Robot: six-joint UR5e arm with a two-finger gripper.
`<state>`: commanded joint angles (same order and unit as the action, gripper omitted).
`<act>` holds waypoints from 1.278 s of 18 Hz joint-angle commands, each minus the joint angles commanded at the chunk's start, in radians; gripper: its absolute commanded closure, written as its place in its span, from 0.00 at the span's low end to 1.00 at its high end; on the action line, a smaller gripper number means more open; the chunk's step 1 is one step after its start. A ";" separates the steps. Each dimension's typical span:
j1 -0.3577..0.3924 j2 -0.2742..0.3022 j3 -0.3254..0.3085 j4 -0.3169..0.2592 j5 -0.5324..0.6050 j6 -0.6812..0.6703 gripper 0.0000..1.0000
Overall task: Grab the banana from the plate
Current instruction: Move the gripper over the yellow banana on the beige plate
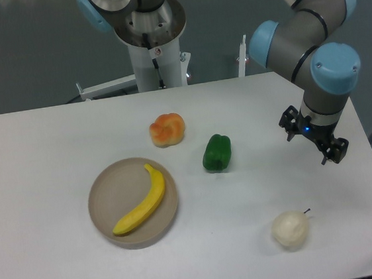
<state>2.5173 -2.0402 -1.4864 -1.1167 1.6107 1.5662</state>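
Observation:
A bright yellow banana lies diagonally across a round beige-tan plate on the white table, left of centre. My gripper hangs at the far right of the table, well away from the plate and above the surface. It holds nothing. Its dark fingers are seen at an angle, and they are open.
A green bell pepper sits between the plate and the gripper. An orange-peach fruit lies behind the plate. A pale apple-like fruit sits at the front right. The arm's base column stands at the table's back edge.

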 joint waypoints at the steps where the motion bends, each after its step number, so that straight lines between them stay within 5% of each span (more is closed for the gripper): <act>1: 0.000 -0.002 0.000 -0.002 0.000 0.000 0.00; 9: -0.037 0.005 0.002 0.000 -0.011 -0.047 0.00; 23: -0.397 -0.012 -0.034 0.011 -0.012 -0.770 0.00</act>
<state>2.1201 -2.0524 -1.5201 -1.1060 1.5984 0.7965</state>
